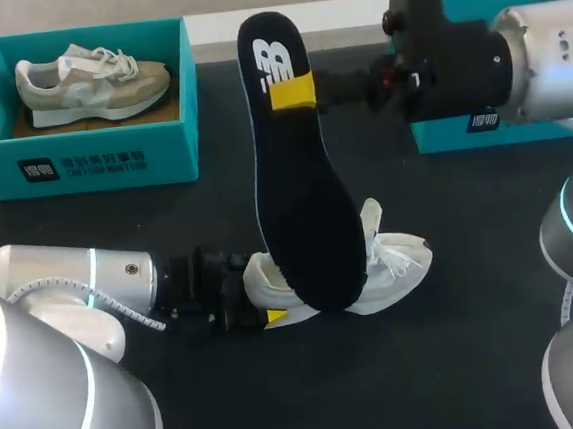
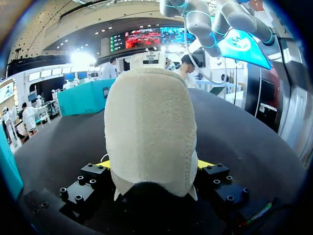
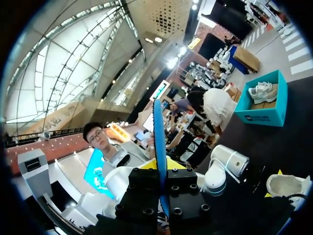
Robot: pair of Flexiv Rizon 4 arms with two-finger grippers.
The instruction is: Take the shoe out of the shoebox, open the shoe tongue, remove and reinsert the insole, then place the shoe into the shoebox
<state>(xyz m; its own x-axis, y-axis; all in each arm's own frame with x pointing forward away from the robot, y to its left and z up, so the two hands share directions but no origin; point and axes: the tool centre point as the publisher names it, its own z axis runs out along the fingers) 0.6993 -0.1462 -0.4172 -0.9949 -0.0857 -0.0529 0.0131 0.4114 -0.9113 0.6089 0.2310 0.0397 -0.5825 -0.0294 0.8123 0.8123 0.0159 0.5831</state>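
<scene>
Flat black foam insole (image 1: pixel 304 203), narrow end pinched between the closed fingers of right gripper (image 1: pixel 293 93), held above white knit sneaker (image 1: pixel 396 260) resting on black table (image 1: pixel 478 338), left gripper (image 2: pixel 152 164) clamped on both sides of sneaker's heel.

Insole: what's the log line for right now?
left gripper: shut on white shoe, on table | right gripper: shut on insole | insole: raised over shoe

shoe (image 2: pixel 149 132): fuzzy cream cloth | insole (image 1: pixel 304 213): matt black | table (image 1: pixel 478 338): matt dark | shoebox (image 1: pixel 174 134): smooth teal card
</scene>
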